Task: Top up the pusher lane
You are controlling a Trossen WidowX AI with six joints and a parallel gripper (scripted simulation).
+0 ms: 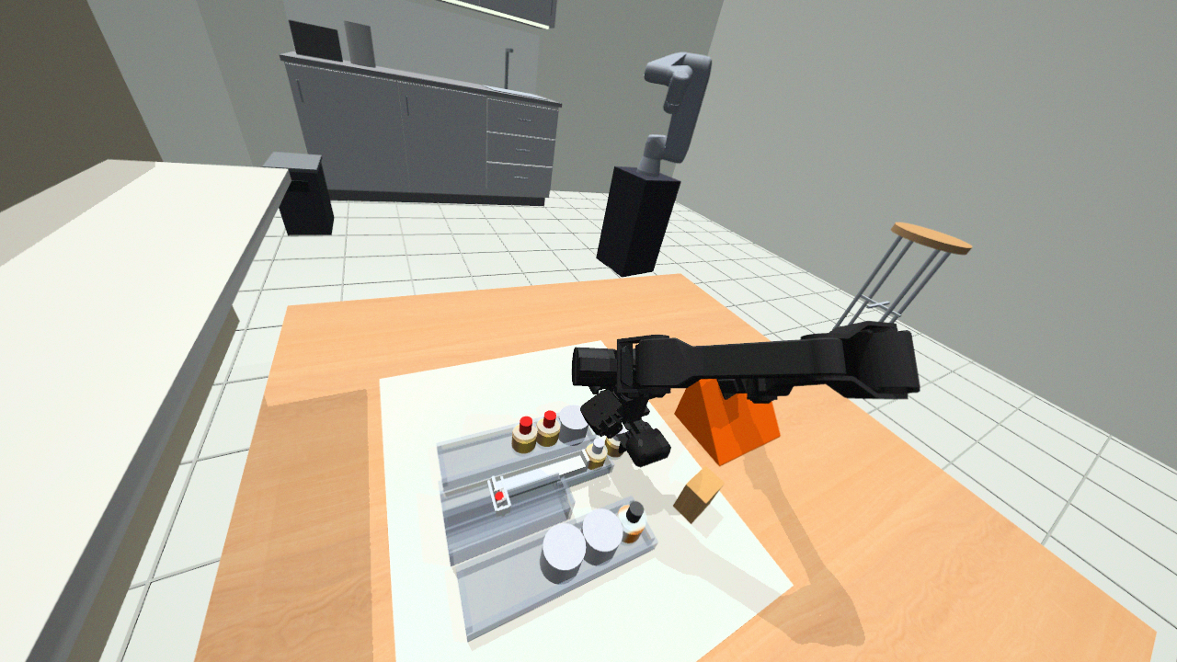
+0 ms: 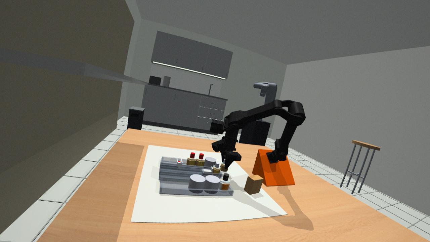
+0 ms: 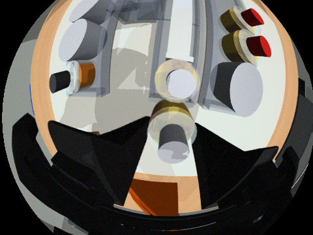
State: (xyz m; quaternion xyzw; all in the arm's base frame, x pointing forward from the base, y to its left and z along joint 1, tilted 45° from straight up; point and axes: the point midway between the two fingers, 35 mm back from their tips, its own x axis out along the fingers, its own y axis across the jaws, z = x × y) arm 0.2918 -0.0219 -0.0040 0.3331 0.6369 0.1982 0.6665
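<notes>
Your gripper (image 3: 173, 158) is clamped on the loose jar (image 3: 171, 135), the pale-capped, yellowish one, and you can see it in the wrist view pinched between the two black fingers with its cap pointing back at the camera. That jar hangs right at the mouth of the sprung lane (image 3: 180, 26), the middle of the three clear channels, just in front of the matching jar (image 3: 178, 80) that already stands at the lane's front end. From the wrist view the two look lined up one behind the other; whether they touch, you cannot tell. From the top view the held jar (image 1: 613, 444) sits just beside the lane jar (image 1: 597, 450), tucked under the gripper. Behind the lane jar the white strip of the pusher runs back from its plate to an end with a small red mark.

Look outward now. One side lane holds two red-capped jars (image 1: 535, 429) and a grey cylinder (image 1: 572, 421). The other side lane holds two grey cylinders (image 1: 580, 543) and an orange, black-capped bottle (image 1: 632, 521). All three lanes sit on a white mat (image 1: 625, 609) on the wooden table (image 1: 905, 527). A small wooden block (image 1: 698, 496) lies near the mat's edge, and the arm's orange wedge base (image 1: 728, 424) stands beyond it.
</notes>
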